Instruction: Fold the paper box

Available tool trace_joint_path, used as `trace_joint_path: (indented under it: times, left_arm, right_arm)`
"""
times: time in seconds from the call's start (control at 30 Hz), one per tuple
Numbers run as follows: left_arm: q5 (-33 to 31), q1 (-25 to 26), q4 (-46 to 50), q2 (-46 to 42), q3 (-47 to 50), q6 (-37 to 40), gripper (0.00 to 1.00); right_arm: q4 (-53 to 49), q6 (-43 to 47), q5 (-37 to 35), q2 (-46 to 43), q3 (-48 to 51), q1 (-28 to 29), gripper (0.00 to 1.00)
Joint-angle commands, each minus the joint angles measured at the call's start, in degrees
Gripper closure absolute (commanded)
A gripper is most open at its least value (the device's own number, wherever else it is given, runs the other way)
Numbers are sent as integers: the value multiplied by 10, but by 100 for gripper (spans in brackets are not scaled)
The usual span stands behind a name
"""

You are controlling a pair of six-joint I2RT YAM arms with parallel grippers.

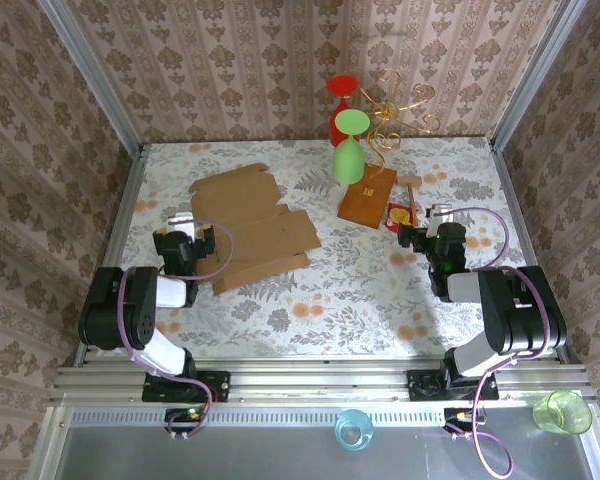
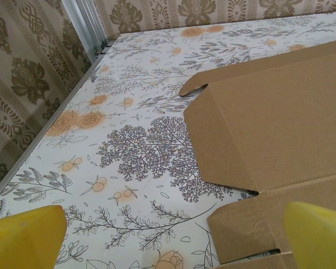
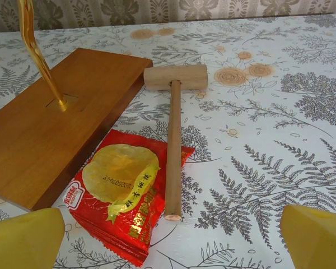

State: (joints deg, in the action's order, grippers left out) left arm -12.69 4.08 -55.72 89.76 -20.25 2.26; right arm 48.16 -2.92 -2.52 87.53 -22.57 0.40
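Top external view: the paper box (image 1: 250,225) is lying flat and unfolded on the table's (image 1: 360,290) left half. What are the arms doing?

The left gripper (image 1: 187,240) is sitting at the box's near-left edge, jaws standing wide apart, holding nothing.

And the right?

The right gripper (image 1: 430,225) is gaping fully too, empty, pointing at a wooden mallet (image 3: 173,140) and a red snack packet (image 3: 123,196) on the right, well apart from the box.
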Motion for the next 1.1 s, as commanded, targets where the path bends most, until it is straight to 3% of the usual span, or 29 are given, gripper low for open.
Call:
trace_joint_path:
  times: [0.0,0.67,0.73,0.83,0.87,0.97,1.03,1.07]
  left_arm:
    - [-6,-1,-2,-3,-7,10,0]
    - [-6,2,-7,-4,-5,14,0]
    - [-12,17,-44,-2,13,31,0]
    - [-32,51,-203,-18,105,54,0]
    - [-31,56,-192,-49,108,70,0]
    - [-130,140,-144,-148,113,137,0]
    - [-219,203,-93,-214,91,148,0]
    - [-274,234,-44,-248,69,119,0]
  right_arm:
    - [0,12,0,0,-11,3,0]
    - [4,11,-1,-1,-9,3,0]
    - [-24,9,-10,-41,-9,5,0]
    - [-116,5,-53,-159,-14,16,0]
    - [-125,6,-55,-197,-11,21,0]
    - [-215,-11,-67,-332,-44,49,0]
    - [-331,-87,-66,-398,-111,60,0]
    - [-381,-147,-68,-410,-139,60,0]
